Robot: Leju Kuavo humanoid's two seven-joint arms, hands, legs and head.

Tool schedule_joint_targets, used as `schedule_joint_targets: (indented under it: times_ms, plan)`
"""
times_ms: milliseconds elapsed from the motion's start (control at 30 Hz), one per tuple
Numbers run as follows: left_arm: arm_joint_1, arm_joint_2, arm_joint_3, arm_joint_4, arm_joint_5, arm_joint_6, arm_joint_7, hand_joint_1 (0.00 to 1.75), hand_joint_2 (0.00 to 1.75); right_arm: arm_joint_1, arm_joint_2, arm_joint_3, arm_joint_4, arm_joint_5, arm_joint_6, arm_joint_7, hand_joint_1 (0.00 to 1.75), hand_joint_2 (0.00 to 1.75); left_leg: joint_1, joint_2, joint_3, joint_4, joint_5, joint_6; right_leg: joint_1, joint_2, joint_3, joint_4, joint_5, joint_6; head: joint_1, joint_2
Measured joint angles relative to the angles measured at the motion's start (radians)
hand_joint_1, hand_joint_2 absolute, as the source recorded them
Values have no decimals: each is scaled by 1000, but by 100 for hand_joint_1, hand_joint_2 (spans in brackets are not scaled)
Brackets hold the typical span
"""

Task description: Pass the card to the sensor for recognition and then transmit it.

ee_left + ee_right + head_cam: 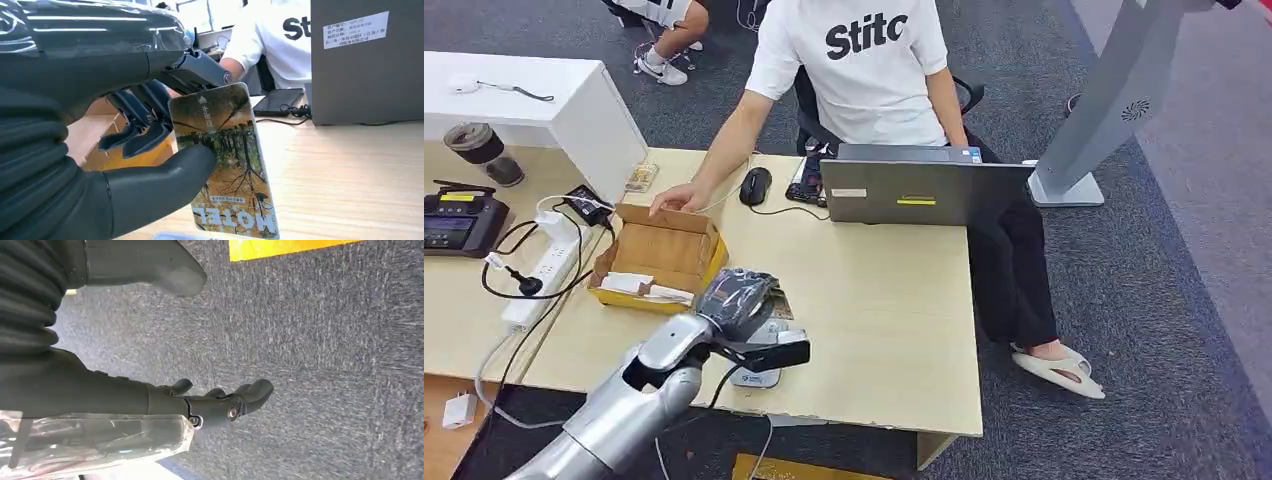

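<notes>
1. Desk (894, 330): pale wood top, standing on dark grey carpet (1144, 300); a second desk section adjoins on the left, carrying a white power strip (542, 275) and a black device (459, 222).
2. Left robot hand (150, 125): low over the desk's near edge, pinching the card (227, 165) between thumb and fingers; the card stands roughly upright, printed with a tree scene and the word "HOTEL", seen inverted.
3. A pale flat unit (759, 375), possibly the sensor, lies on the desk directly under that hand, mostly hidden.
4. Open cardboard box (659, 258), just beyond the hand; a seated person (864, 70) in a white shirt rests a hand on its rim.
5. Grey laptop (924, 185) and black mouse (755, 185), at the desk's far edge.
6. Right robot hand (220, 402): hanging over the carpet, wide open, holding nothing.
</notes>
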Motion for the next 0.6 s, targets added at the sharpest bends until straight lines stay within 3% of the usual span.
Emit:
schedule_joint_targets:
  times_ms: [600]
  plan:
    - [70,24,-48,-32,25,-18,-13,175,175,0,0,0,0,3,0,10,0,175,0,0,0,0,0,0,0,0,0,0,0,0,0,0]
